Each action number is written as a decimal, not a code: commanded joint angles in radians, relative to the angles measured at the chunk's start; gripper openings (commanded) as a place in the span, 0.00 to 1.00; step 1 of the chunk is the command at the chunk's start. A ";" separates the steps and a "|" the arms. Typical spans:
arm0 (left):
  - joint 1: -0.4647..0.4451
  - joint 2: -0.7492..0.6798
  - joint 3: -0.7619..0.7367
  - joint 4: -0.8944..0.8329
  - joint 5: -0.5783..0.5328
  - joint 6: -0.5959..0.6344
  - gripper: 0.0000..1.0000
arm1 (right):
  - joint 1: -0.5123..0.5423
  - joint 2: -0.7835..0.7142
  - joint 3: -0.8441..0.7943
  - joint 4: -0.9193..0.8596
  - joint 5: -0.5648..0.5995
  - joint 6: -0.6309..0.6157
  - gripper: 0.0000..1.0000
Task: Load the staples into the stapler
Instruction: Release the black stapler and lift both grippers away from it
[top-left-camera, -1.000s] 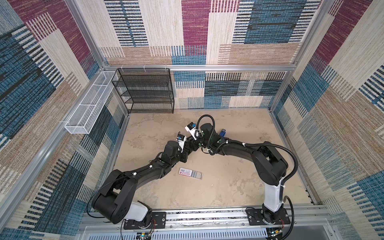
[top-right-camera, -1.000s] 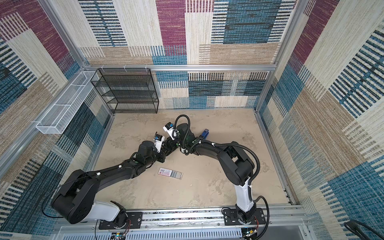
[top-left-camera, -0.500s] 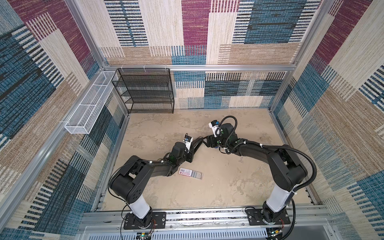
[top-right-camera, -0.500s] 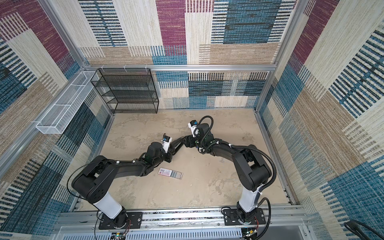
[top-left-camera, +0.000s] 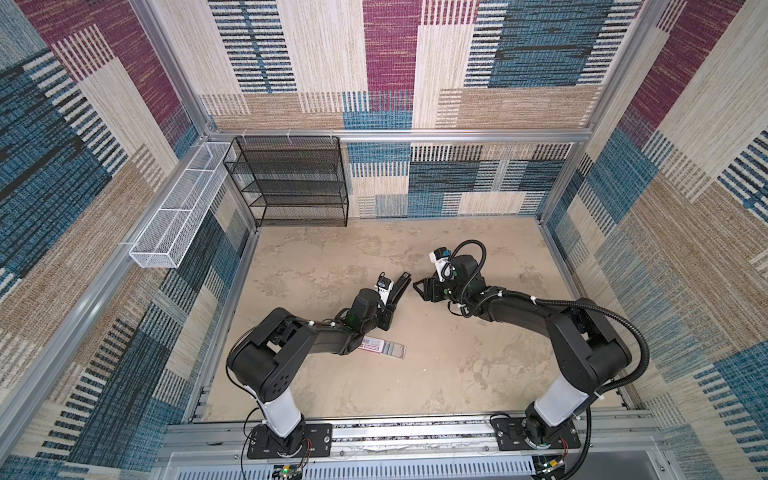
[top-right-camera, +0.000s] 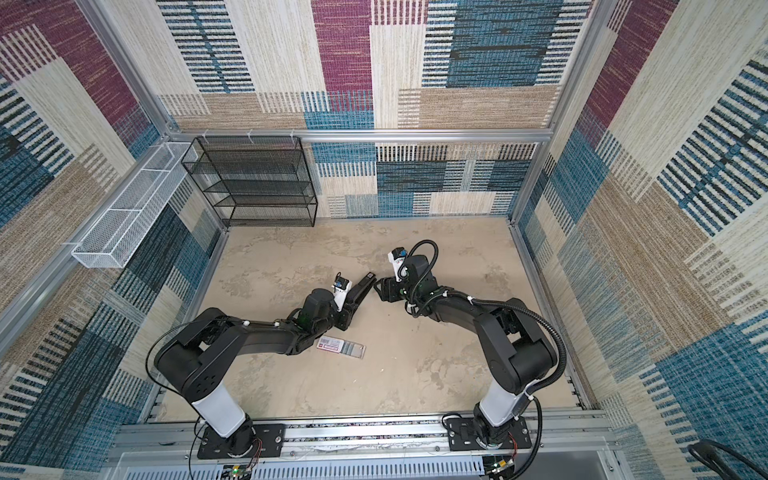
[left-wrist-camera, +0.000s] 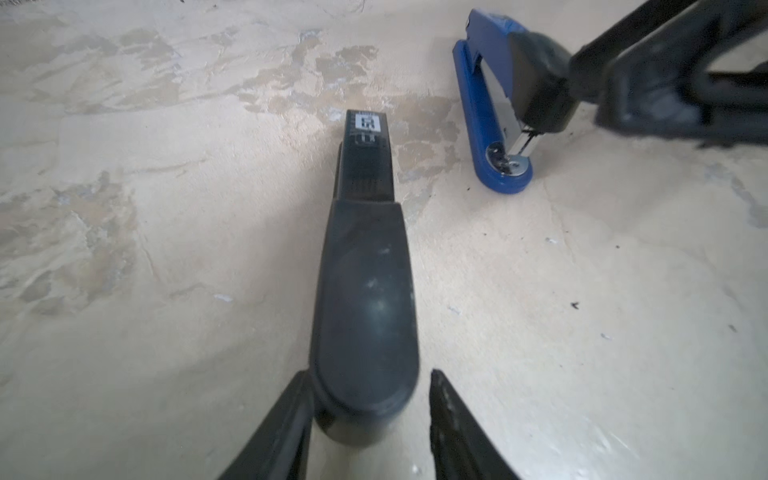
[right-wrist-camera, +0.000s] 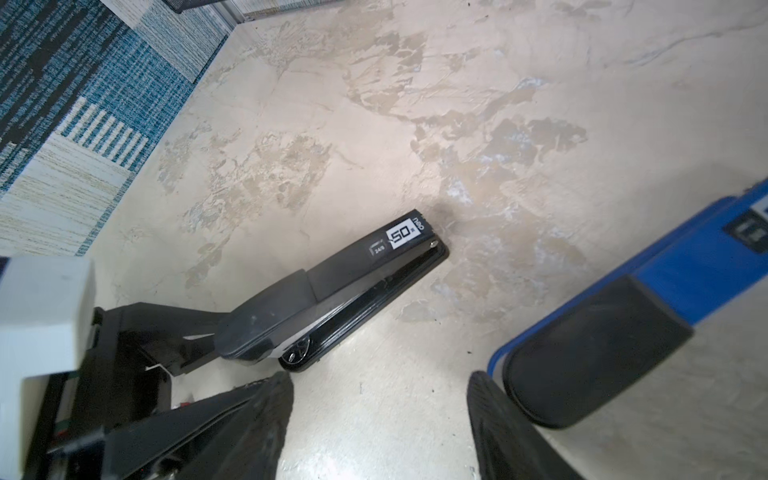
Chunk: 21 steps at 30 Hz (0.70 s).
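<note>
Your left claw (left-wrist-camera: 368, 374) sits released around black stapler (left-wrist-camera: 365, 291); right claw (right-wrist-camera: 378, 376) released, empty. Staples (top-left-camera: 383, 347) lie near black stapler. Nudge it and it may skid; blue stapler (left-wrist-camera: 478, 124) beside it invites mix-up.

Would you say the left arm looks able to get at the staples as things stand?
Probably yes, though awkwardly. The staples lie uncovered on the table, close beside the left arm's own forearm. The left gripper, jaws open around the black stapler, would first have to back off and fold inward.
</note>
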 joint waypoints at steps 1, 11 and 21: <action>-0.003 -0.083 0.010 -0.128 -0.017 0.009 0.52 | -0.004 -0.025 -0.009 0.031 0.012 0.005 0.70; 0.038 -0.099 0.338 -0.674 0.019 0.017 0.64 | -0.007 -0.111 -0.045 -0.023 -0.002 0.009 0.70; 0.046 0.144 0.645 -0.975 0.074 0.035 0.64 | -0.011 -0.184 -0.106 -0.048 0.024 0.007 0.70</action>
